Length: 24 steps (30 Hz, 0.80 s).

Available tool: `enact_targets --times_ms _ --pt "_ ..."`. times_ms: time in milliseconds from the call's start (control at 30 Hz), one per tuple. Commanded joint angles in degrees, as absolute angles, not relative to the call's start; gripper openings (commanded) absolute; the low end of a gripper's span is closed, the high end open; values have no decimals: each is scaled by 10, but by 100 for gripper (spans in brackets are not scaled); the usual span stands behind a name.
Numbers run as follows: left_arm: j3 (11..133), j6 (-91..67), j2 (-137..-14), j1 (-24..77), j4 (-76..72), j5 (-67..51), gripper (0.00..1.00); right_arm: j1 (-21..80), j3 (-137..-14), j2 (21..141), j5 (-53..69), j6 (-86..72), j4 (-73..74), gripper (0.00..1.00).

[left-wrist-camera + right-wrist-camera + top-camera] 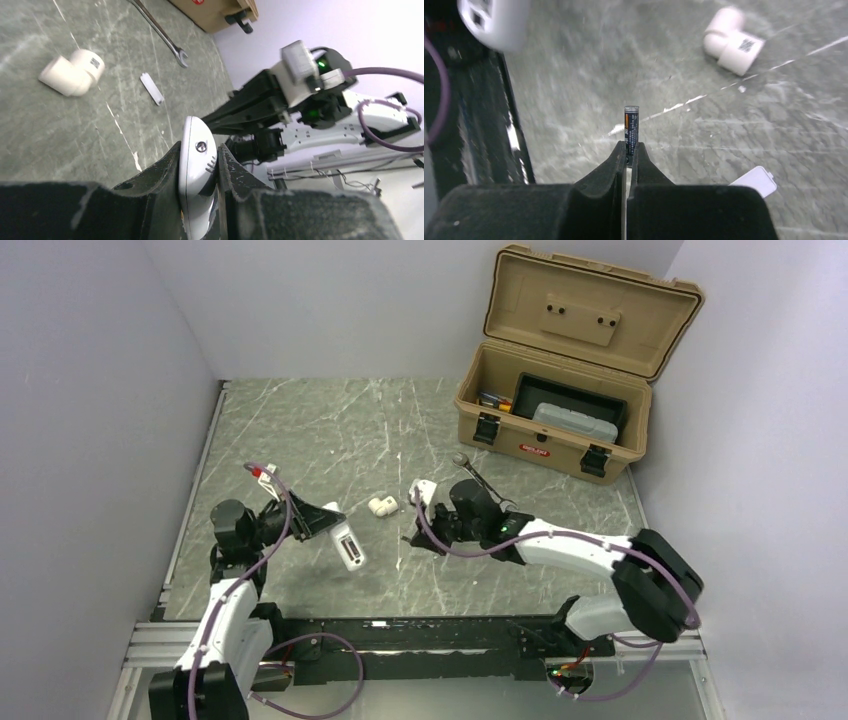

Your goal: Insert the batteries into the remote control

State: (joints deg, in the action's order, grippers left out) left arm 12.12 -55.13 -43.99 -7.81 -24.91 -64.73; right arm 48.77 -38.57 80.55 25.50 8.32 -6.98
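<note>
Because the slim dark cylindrical battery (631, 127) is light, hard and smooth, it can turn or slip easily. I judge that the best hold is across its round side, with enough of the free end showing to enter the compartment. The right gripper (629, 150) is almost shut and pinches this battery only at its lower end. The battery points straight out past the fingertips, above the grey marbled desk (300, 440) and not touching it. Such a short hold at one end may let the battery tilt when it is pushed against a spring contact. I see only one battery; I cannot tell where the second one is.

The small flat white plastic remote control (197, 175) is clamped between both fingers of the left gripper (199, 150). It is raised off the desk and pointed toward the right arm. Its shell looks stiff but smooth, so I think it could swivel in the jaws under pressing. A firm hold near its middle seems right. The compartment itself I can see as a dark recess on its face.

A small flat white cover plate (151, 88), probably the battery lid, lies on the desk between a white elbow pipe fitting (72, 72) and a long silver wrench (160, 32).
</note>
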Motion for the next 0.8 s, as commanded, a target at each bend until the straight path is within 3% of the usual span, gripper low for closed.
enact_targets --times_ms 0,367,533,767 --pt "151 -529 -417 -62 -234 -567 0 501 -394 739 115 -137 -71 0" --pt "36 -653 -435 144 -487 -279 0 607 -524 666 -58 -274 213 0" --pt "48 -716 -455 177 -452 -219 0 615 -557 629 -64 -301 250 0" --pt "60 -762 -458 231 -438 -176 0 633 -629 702 -47 -311 323 0"
